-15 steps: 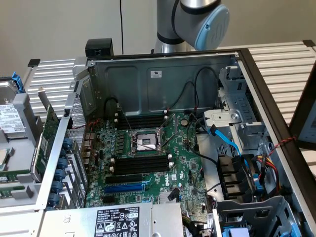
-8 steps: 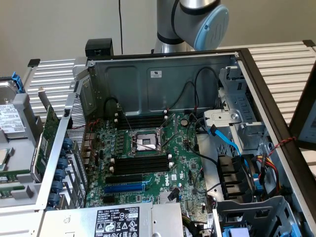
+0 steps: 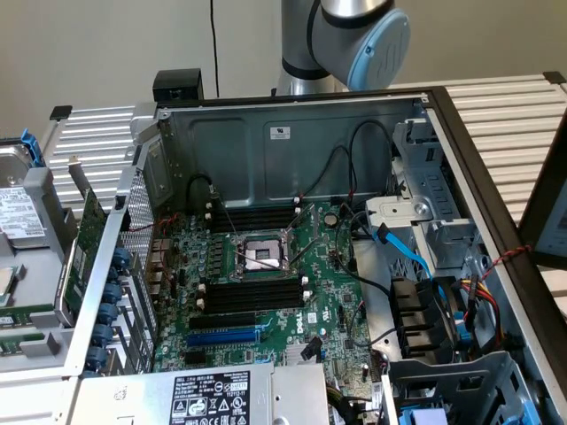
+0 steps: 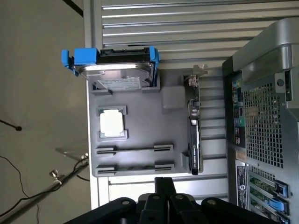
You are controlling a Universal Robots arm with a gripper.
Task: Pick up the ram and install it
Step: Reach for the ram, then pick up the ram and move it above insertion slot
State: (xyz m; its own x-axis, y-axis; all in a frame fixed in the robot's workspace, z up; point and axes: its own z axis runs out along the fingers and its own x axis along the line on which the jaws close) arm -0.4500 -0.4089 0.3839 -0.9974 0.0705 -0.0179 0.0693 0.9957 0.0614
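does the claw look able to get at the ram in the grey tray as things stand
Probably yes: nothing lies over the ram in the grey tray, though the shut claw must open first.

An open computer case (image 3: 292,133) holds a motherboard (image 3: 328,266) with a CPU socket (image 3: 261,255); a hard drive (image 3: 18,217) lies at the exterior view's left

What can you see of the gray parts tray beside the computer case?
The gray parts tray looks like matte moulded plastic, flat and rectangular, with shaped pockets. It lies level on the slatted metal table, next to the computer case. One end holds a hard drive in blue brackets. A square pocket holds a processor chip. Two slotted holders carry thin sticks on edge, likely the ram. An expansion card stands on edge along the side nearest the case.
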